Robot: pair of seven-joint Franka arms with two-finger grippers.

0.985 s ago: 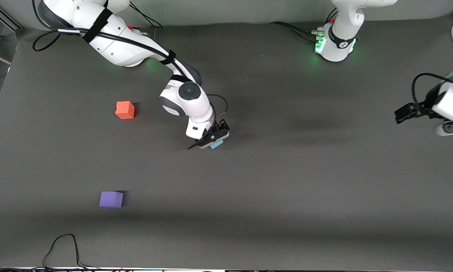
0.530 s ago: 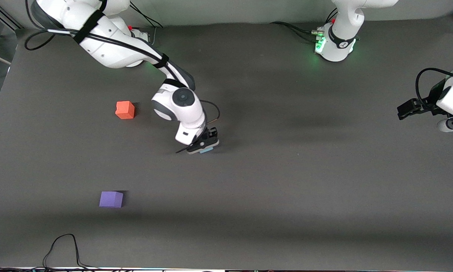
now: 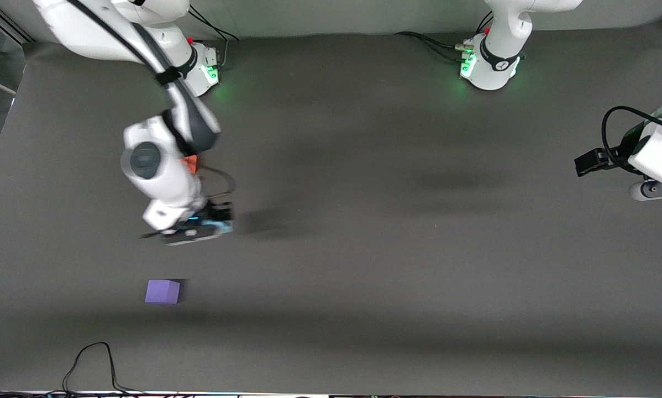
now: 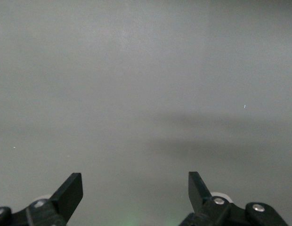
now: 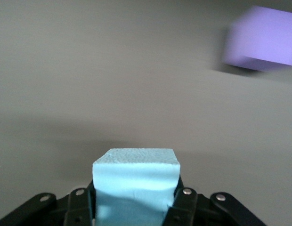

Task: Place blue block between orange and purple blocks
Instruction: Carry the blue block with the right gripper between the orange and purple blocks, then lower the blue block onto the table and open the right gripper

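Sky-blue foam fills the right gripper (image 5: 135, 207): its fingers are clamped on both sides of the blue block (image 5: 135, 181), carried in the air over bare mat between the orange block (image 3: 190, 161) and the purple block (image 3: 162, 291). The arm's wrist hides most of the orange block. Open grey table (image 3: 397, 249) spreads toward the left arm's end. There the left gripper (image 4: 135, 188) waits with fingers spread wide, holding nothing.
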